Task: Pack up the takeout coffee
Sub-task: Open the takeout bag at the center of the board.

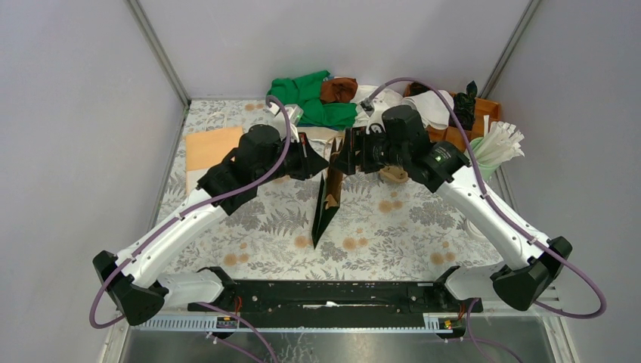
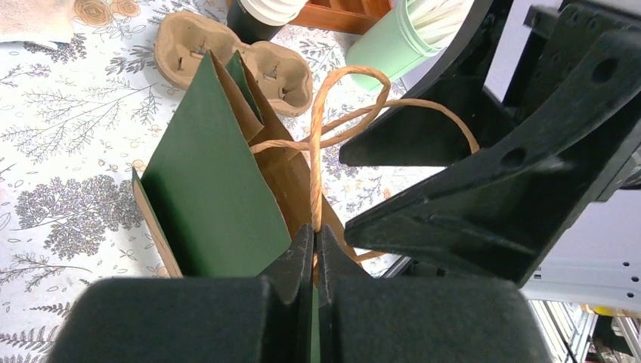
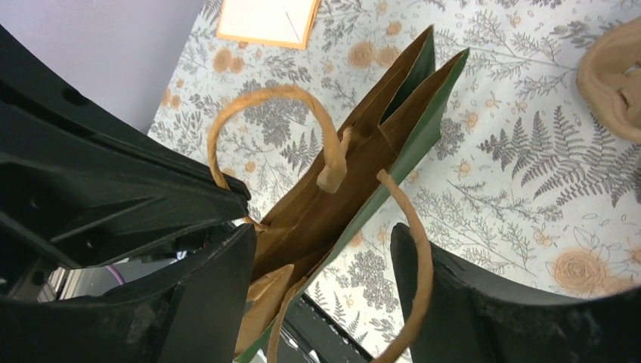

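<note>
A green paper bag [image 1: 325, 206] with a brown inside and twisted paper handles stands at the table's middle, its mouth only narrowly open. My left gripper [image 1: 323, 162] is shut on one of the bag's handles, as the left wrist view [image 2: 316, 236] shows. My right gripper [image 1: 342, 157] is open, and in the right wrist view [image 3: 321, 265] one wall of the bag and its handle loop [image 3: 417, 265] sit between the jaws. The brown pulp carrier [image 2: 230, 53] lies behind the bag. The white lidded takeout coffee cup is not visible in any view.
A mint cup of white sticks [image 1: 495, 147] and a wooden tray [image 1: 484, 113] stand at the back right. A dark cup-like thing with a white top [image 2: 261, 13] stands behind the carrier. Green cloth [image 1: 314, 98] lies at the back, an orange sheet [image 1: 212, 147] on the left.
</note>
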Available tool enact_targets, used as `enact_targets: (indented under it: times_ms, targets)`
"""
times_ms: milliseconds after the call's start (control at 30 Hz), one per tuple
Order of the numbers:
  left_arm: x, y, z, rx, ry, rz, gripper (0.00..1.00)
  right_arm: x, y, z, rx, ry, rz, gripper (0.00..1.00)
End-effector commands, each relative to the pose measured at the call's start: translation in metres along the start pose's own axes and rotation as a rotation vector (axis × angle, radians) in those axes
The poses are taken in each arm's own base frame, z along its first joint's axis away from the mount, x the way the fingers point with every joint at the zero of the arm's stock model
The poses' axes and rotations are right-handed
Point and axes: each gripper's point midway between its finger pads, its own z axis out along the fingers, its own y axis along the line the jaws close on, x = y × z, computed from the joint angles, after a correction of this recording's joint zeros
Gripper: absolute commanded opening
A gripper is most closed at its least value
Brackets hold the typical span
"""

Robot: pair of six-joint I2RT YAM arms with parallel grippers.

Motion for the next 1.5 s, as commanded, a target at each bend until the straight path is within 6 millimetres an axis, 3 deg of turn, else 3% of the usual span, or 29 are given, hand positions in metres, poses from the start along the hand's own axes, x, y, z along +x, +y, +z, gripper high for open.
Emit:
enact_targets:
  times_ms: [0,367,500,567,633,700,800,867,1000,1267,1467]
  targets:
    - [-0.018,-0.015,-0.004,0.059,-0.077,-0.010,0.00,0.014,-0.008,0.002,0.054,0.037,-0.022,0.73]
    - [-0.014,-0.017,-0.004,0.092,-0.089,-0.035,0.00,0.033,-0.046,0.012,0.266,0.085,0.062,0.62]
    - [-0.015,-0.019,-0.007,0.106,-0.098,-0.032,0.01,0.043,-0.046,0.020,0.247,0.121,0.083,0.50]
    - [-0.015,-0.020,-0.009,0.112,-0.097,-0.029,0.18,0.045,-0.043,0.023,0.224,0.119,0.091,0.42]
    - [-0.014,-0.018,-0.012,0.099,-0.092,-0.029,0.48,0.044,-0.042,0.023,0.209,0.102,0.093,0.32]
    - [-0.016,-0.005,-0.018,0.017,-0.104,-0.041,0.61,0.042,-0.044,0.023,0.216,0.081,0.091,0.24]
    - [-0.010,0.025,-0.028,-0.112,-0.094,-0.081,0.63,0.047,-0.052,0.023,0.240,0.066,0.089,0.16]
    - [0.002,0.044,-0.031,-0.151,-0.067,-0.122,0.64,0.051,-0.054,0.025,0.236,0.062,0.088,0.11]
    - [0.038,0.074,-0.022,-0.196,0.012,-0.187,0.82,0.059,-0.055,0.027,0.200,0.039,0.088,0.00]
    - [0.100,0.136,-0.001,-0.415,0.183,-0.194,0.96,0.060,-0.045,0.026,0.122,-0.001,0.093,0.00]
    - [0.122,0.169,0.012,-0.555,0.249,-0.174,0.99,0.058,-0.042,0.025,0.104,-0.012,0.091,0.00]
